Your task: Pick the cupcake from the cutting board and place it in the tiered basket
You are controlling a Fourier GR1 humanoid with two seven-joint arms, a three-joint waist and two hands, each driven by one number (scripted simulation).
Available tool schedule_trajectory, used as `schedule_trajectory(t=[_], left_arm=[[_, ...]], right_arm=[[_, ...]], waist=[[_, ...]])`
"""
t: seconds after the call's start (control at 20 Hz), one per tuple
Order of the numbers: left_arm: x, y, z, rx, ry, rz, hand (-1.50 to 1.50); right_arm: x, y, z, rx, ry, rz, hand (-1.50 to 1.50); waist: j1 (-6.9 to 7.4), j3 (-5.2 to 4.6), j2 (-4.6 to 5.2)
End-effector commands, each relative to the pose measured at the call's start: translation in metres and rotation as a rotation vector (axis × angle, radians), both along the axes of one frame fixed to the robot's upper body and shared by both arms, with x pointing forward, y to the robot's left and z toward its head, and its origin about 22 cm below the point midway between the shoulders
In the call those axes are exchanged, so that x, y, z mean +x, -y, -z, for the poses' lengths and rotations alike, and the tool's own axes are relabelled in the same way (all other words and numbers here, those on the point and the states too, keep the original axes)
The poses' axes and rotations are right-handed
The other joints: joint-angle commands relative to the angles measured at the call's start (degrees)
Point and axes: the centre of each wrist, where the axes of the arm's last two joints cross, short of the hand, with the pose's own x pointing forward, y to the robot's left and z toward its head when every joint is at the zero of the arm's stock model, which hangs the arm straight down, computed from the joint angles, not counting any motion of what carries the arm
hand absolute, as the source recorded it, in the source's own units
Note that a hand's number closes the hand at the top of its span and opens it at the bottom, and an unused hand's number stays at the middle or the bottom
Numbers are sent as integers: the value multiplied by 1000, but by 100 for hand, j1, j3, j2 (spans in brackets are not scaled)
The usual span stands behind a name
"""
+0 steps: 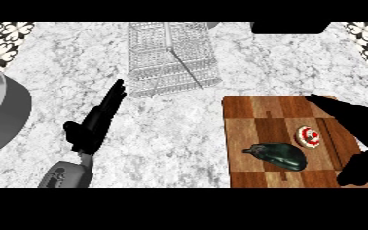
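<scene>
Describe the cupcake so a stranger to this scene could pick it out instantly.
Find the brown checkered wooden cutting board at the right of the white marble counter. Near its right edge, beside the robot's black right hand, sits a small round cupcake with a white-and-red top. Its only neighbour on the board, a dark elongated eggplant, is larger.

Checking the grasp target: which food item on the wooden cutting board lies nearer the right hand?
The small white, red-topped cupcake, just left of the black right hand. The dark glossy eggplant lies farther from it, to the cupcake's lower left.
</scene>
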Motion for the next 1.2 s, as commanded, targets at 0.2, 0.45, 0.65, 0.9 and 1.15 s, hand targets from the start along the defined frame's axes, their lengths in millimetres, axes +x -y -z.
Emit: schedule_trajectory(t=[0.2,0.45,0.65,0.9,1.15], left_arm=[[-1,0,1,-11,-5,9,0],[2,0,-5,18,-11,4,0],[2,4,4,1,-4,5,0],[-3,4,-6,5,-16,15,0],[0,9,6,-6,-1,16,0]], right_arm=[[3,-5,31,-26,-29,27,-150],[23,4,54,3,-56,27,-150],[10,6,42,4,-53,24,-150],[36,2,60,38,-58,13,-150],[16,10,77,163,87,-47,150]], waist=[[1,0,-3],[23,1,2],[-10,-1,-3],[21,0,-1],[-8,1,0]])
